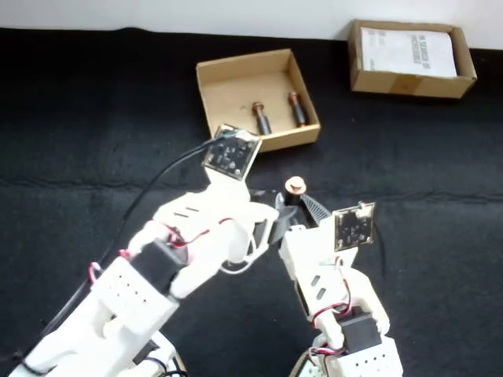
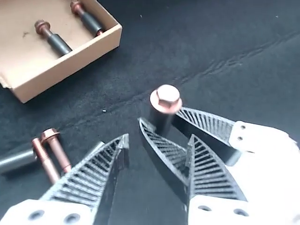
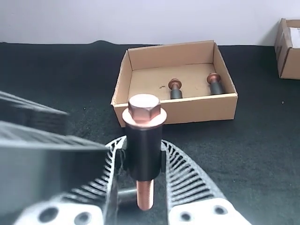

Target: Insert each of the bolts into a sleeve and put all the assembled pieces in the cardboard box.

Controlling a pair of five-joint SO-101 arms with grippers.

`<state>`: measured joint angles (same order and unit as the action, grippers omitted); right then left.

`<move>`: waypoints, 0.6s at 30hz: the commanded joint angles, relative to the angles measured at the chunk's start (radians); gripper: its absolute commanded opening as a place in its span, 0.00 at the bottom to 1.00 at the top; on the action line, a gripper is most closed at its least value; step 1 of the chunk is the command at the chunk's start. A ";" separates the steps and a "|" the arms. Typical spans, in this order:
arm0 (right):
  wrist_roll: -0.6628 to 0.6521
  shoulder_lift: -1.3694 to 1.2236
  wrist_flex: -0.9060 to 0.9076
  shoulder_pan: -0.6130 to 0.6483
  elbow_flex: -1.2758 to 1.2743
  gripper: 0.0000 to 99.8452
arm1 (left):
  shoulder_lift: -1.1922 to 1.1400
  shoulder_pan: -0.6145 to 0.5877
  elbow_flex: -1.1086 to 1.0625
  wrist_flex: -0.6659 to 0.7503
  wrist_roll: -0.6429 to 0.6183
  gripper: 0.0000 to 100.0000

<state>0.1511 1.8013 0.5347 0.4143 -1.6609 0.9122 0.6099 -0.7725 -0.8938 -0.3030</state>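
Table (image 1: 354,161) lies open toward the cardboard box (image 1: 206,82); left end effector (image 1: 277,224) crowds beside the right end effector (image 1: 297,206)

We count two cardboard boxes, an open box (image 1: 271,141) and a paper-filled box (image 1: 409,85); three assembled pieces, first piece (image 1: 261,119), second piece (image 1: 298,110), third piece (image 3: 144,140); two loose bolts, one bolt (image 2: 43,161), another bolt (image 2: 57,150); one sure loose sleeve (image 2: 16,160); two arms, left arm (image 1: 189,236), right arm (image 1: 330,275).

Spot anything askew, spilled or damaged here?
Nothing stands out. The right gripper holds a sleeved bolt upright; two assembled pieces lie inside the cardboard box; two loose bolts and a sleeve lie on the table, not yet assembled.
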 commanded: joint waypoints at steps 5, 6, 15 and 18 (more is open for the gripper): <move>0.002 0.013 -0.018 -0.058 -0.065 0.01 | 0.222 -0.004 0.076 -0.121 -0.003 0.06; 0.002 0.012 -0.018 -0.058 -0.062 0.01 | 0.246 -0.028 0.071 -0.132 -0.005 0.01; 0.002 -0.093 0.119 -0.058 0.159 0.01 | 0.464 -0.302 -0.101 -0.140 -0.005 0.01; 0.002 -0.257 0.125 -0.058 0.297 0.01 | 0.542 -0.400 -0.203 -0.133 -0.005 0.01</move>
<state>0.1511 1.6678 0.6544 0.3698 -1.5290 1.3924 0.2954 -0.9122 -1.0303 -0.3030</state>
